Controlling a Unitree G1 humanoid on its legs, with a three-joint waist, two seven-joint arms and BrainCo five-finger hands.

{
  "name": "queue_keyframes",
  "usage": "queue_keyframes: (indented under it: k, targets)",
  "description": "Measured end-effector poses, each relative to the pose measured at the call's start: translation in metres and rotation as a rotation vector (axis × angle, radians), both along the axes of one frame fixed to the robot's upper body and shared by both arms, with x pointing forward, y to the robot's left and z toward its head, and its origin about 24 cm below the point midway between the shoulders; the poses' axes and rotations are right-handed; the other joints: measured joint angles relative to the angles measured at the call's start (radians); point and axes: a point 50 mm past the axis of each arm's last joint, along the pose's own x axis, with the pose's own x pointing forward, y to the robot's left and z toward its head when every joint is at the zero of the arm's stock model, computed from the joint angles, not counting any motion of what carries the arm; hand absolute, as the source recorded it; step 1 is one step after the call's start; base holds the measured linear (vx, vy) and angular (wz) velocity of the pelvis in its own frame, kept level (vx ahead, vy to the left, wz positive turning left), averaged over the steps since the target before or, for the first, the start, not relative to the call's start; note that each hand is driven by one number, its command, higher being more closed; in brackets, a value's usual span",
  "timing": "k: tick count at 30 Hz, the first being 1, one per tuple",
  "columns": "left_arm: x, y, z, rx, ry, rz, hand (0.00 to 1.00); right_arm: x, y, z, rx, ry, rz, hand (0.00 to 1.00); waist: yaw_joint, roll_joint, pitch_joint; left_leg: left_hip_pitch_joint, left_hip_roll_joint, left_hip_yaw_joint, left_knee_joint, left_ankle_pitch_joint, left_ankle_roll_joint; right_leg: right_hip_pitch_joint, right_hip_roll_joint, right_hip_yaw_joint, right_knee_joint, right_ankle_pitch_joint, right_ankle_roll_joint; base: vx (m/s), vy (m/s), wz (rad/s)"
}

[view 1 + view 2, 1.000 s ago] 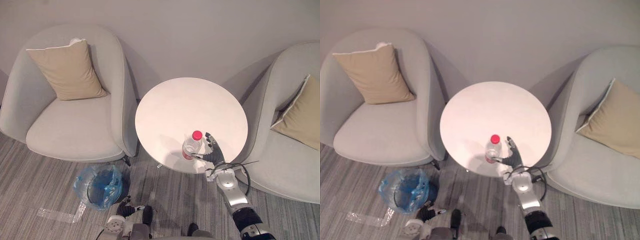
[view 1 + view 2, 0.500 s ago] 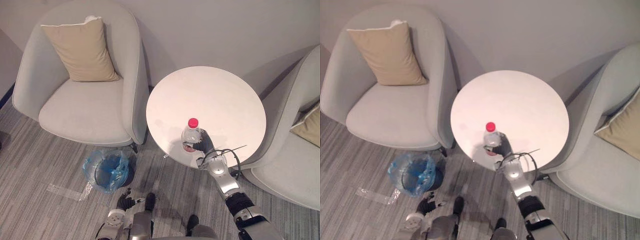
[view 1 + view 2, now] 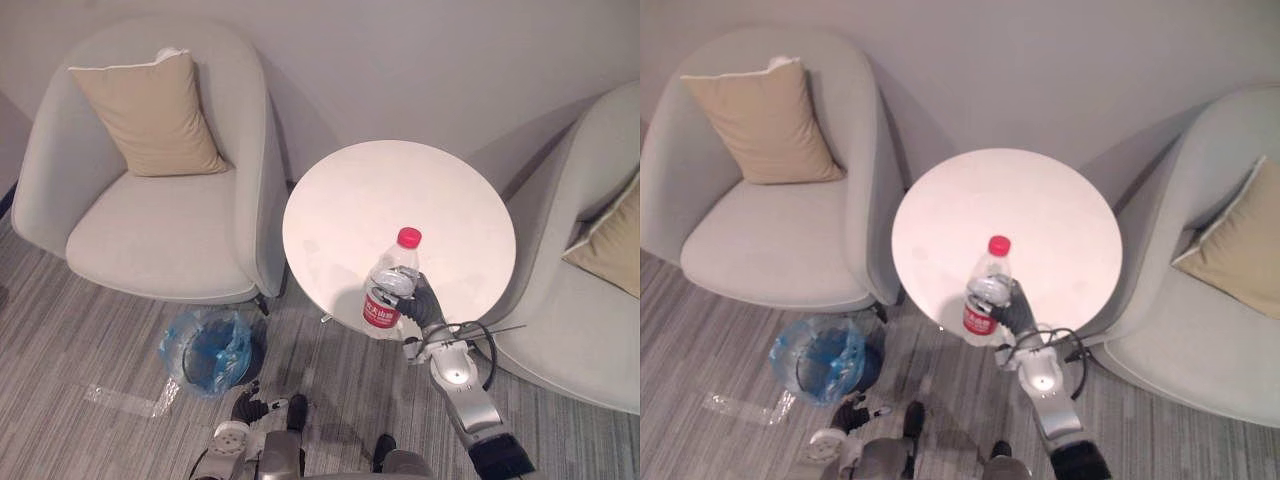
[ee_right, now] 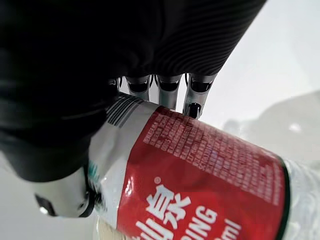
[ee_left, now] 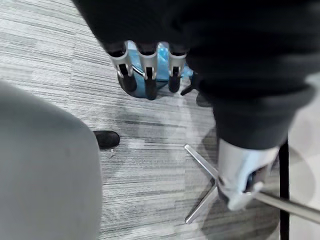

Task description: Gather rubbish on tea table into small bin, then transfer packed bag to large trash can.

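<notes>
Right hand (image 3: 425, 304) grips bottle (image 3: 388, 290) — fingers (image 4: 169, 93) half-hidden.

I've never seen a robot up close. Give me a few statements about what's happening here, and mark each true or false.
1. The right hand has its fingers curled round the bottle. True.
2. The bottle's cap is blue. False: the cap is red.
3. The small bin stands on the table. False: the small bin is on the floor, near the left armchair.
4. A tan cushion lies on the left armchair. True.
</notes>
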Motion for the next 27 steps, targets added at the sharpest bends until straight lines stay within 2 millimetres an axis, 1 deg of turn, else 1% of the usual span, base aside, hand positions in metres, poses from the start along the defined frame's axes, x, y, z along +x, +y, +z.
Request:
queue_keyframes:
  k: [1,3,6,9,15,17,18,20,21,22,23,24,25,26,27]
  targets:
    - [-0.001,0.000,-0.001,0.001,0.004,-0.001,0.00,-0.003,-0.001,-0.001,0.000,0.006,-0.001,1.00,-0.001,0.000,-0.002,0.005,0.001,0.005,-0.002,0.000,0.000,0.001,0.001,0.003,0.001,0.000,0.000,-0.07,-0.006,-0.27]
    - [-0.008,0.002,-0.004,0.007,0.035,-0.001,0.00,-0.018,-0.002,-0.010,0.019,0.046,-0.015,1.00,-0.013,-0.010,-0.041,0.010,0.004,0.014,-0.005,0.000,0.000,-0.002,0.006,0.018,-0.001,0.001,0.000,-0.05,-0.001,-0.16]
    - [-0.014,0.004,-0.007,0.013,0.056,-0.008,0.00,-0.028,-0.004,-0.014,0.000,0.067,-0.015,1.00,-0.024,-0.018,-0.070,0.026,0.009,0.028,-0.006,-0.001,-0.002,0.005,0.010,0.029,-0.003,0.003,0.000,-0.02,-0.009,-0.12]
    - [-0.018,0.002,-0.008,0.010,0.066,-0.018,0.00,-0.033,-0.007,-0.012,-0.011,0.051,-0.025,1.00,-0.025,-0.011,-0.090,0.033,0.011,0.045,-0.006,-0.001,-0.002,0.010,0.012,0.048,-0.019,0.018,0.003,-0.04,0.003,-0.19]
    - [-0.023,0.000,-0.010,0.014,0.089,-0.039,0.00,-0.034,-0.007,-0.012,-0.047,0.047,-0.024,1.00,-0.042,-0.005,-0.098,0.068,0.010,0.051,-0.005,-0.001,-0.002,0.044,0.011,0.054,-0.029,0.025,0.003,-0.06,0.003,-0.05]
    - [-0.023,-0.003,-0.011,0.013,0.092,-0.055,0.00,-0.035,-0.008,-0.012,-0.047,0.047,-0.027,1.00,-0.043,0.004,-0.105,0.064,0.009,0.046,-0.002,-0.001,-0.002,0.044,0.011,0.051,-0.031,0.026,0.003,-0.07,-0.005,0.08]
    - [-0.023,-0.005,-0.011,0.011,0.092,-0.070,0.00,-0.037,-0.008,-0.010,-0.046,0.038,-0.031,1.00,-0.044,0.014,-0.105,0.046,0.007,0.033,0.010,-0.001,-0.002,0.042,0.011,0.038,-0.034,0.029,0.003,-0.06,-0.009,0.34]
    - [-0.023,-0.007,-0.011,0.006,0.088,-0.075,0.00,-0.038,-0.008,-0.006,-0.044,0.016,-0.038,1.00,-0.050,0.027,-0.100,0.008,0.003,-0.006,0.032,0.002,-0.002,0.040,0.011,-0.004,-0.035,0.031,0.003,-0.07,-0.032,0.61]
    - [-0.020,-0.010,-0.010,-0.003,0.079,-0.076,0.00,-0.037,-0.008,-0.004,-0.046,0.005,-0.044,1.00,-0.047,0.041,-0.091,-0.020,0.004,-0.037,0.050,0.010,-0.004,0.039,0.013,-0.038,-0.035,0.032,0.002,-0.06,-0.047,0.69]
    - [-0.019,-0.011,-0.010,-0.008,0.077,-0.079,0.00,-0.036,-0.008,-0.004,-0.048,-0.001,-0.048,1.00,-0.047,0.048,-0.087,-0.033,0.003,-0.049,0.057,0.012,-0.005,0.039,0.014,-0.054,-0.033,0.032,0.002,-0.08,-0.045,0.85]
    - [-0.015,-0.015,-0.009,-0.020,0.063,-0.081,0.00,-0.033,-0.008,-0.001,-0.054,-0.016,-0.056,1.00,-0.042,0.067,-0.071,-0.058,0.006,-0.061,0.072,0.018,-0.011,0.032,0.018,-0.083,-0.021,0.030,0.000,-0.10,-0.036,0.69]
    - [-0.013,-0.019,-0.007,-0.029,0.051,-0.087,0.00,-0.030,-0.007,0.000,-0.076,-0.030,-0.054,1.00,-0.029,0.087,-0.066,-0.103,0.007,-0.062,0.096,0.041,-0.015,0.006,0.022,-0.101,0.009,0.024,-0.010,-0.12,-0.032,0.69]
    - [-0.011,-0.020,-0.007,-0.033,0.044,-0.088,0.00,-0.028,-0.006,0.002,-0.080,-0.039,-0.054,1.00,-0.028,0.095,-0.063,-0.129,0.006,-0.060,0.115,0.059,-0.017,-0.010,0.022,-0.115,0.021,0.022,-0.014,-0.16,-0.035,0.68]
    - [-0.009,-0.021,-0.005,-0.036,0.028,-0.097,0.00,-0.023,-0.006,0.004,-0.083,-0.054,-0.059,1.00,-0.027,0.098,-0.061,-0.171,0.001,-0.062,0.092,0.130,-0.035,-0.044,0.023,-0.141,0.025,0.023,-0.031,-0.22,-0.036,0.79]
    - [-0.006,-0.023,-0.004,-0.035,0.016,-0.106,0.00,-0.020,-0.006,0.005,-0.090,-0.066,-0.068,1.00,-0.029,0.086,-0.051,-0.181,0.008,-0.016,0.063,0.147,-0.033,-0.066,0.001,-0.195,0.013,0.036,-0.051,-0.23,-0.016,0.74]
